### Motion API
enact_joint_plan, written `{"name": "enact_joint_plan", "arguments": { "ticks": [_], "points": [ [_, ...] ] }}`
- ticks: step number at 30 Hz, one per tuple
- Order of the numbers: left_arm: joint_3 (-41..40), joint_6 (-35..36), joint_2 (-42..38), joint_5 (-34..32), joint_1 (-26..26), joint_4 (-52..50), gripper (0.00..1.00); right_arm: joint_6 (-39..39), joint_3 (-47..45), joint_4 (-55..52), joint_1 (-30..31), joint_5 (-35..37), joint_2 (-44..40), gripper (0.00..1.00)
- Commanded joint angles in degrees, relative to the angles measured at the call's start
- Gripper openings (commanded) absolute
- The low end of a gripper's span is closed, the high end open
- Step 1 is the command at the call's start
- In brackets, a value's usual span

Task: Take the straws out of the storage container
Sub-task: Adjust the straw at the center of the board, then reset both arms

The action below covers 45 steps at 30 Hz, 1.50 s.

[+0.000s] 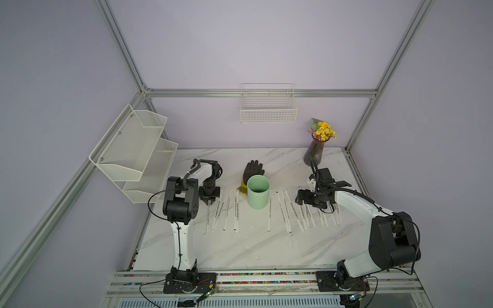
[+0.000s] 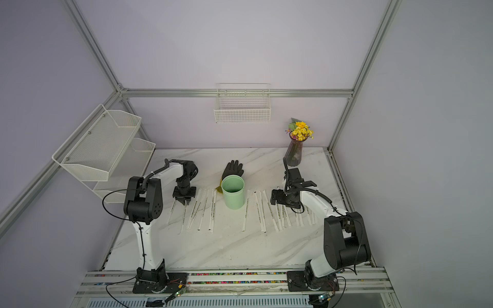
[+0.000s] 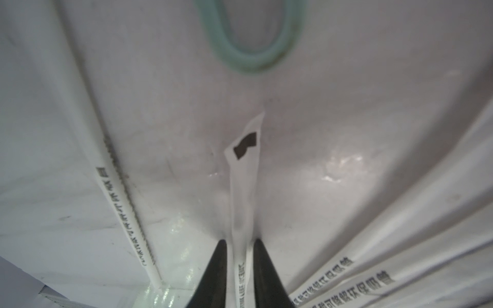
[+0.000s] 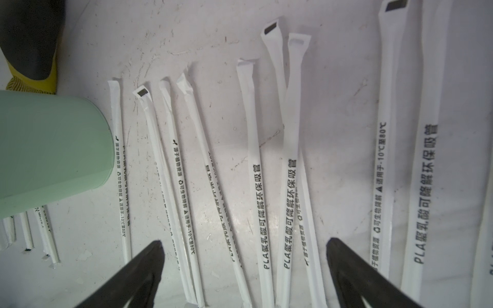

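Note:
The storage container, a mint-green cup [image 1: 257, 196] [image 2: 233, 194] [image 4: 53, 149], stands upright mid-table, and no straws show inside it. Several straws lie flat in rows on the marble, one group left of the cup [image 1: 226, 210] and one right of it [image 1: 306, 213]. My left gripper [image 1: 210, 204] [image 3: 238, 241] points down at the far end of the second straw [image 3: 244, 186] from the left. Its jaws stand narrowly apart, with that straw lying between them on the table. My right gripper [image 1: 298, 198] [image 4: 244, 241] hovers wide open over the right-hand straws [image 4: 256, 165], holding nothing.
A black glove with a yellow cuff [image 1: 252, 172] lies just behind the cup. A vase of yellow flowers [image 1: 314, 152] stands at the back right. A white mesh shelf rack [image 1: 136, 152] hangs on the left wall and a white wire basket [image 1: 268, 106] on the back wall.

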Motion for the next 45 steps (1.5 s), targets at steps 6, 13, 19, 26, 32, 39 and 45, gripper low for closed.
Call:
{"name": "enact_joint_plan", "arguments": {
  "ticks": [6,13,19,26,32,39,45],
  "points": [
    [1.2,-0.7,-3.1,-0.2,-0.1,0.2,0.38,-0.5,-0.7,-0.6,-0.2,-0.6,-1.7,0.97],
    [0.7,-1.3,-8.5,-1.3,-0.4,0.8,0.53,-0.1,-1.3,0.4,-0.2,-0.6,-3.4,0.97],
    [-3.9,-0.8,-17.7,-2.6,-1.5,7.5,0.73,0.1,-3.7,3.9,-0.2,-1.2,-7.4,0.97],
    [-14.9,0.0,-28.6,-4.0,-1.9,21.7,1.0,0.1,-10.3,12.2,-0.3,5.0,-17.1,0.97],
    [-19.6,1.1,-32.1,-8.6,-3.2,29.4,1.0,-0.7,-17.4,21.4,-0.2,11.1,-26.7,0.97],
    [-30.8,7.0,-40.3,-11.8,-4.5,45.8,1.0,-4.6,-27.7,34.3,-0.2,13.0,-34.4,0.97],
    [-46.6,13.1,-52.4,-13.5,-4.6,67.3,1.0,-5.8,-32.1,40.1,-0.2,16.1,-34.2,0.97]
  ]
}}
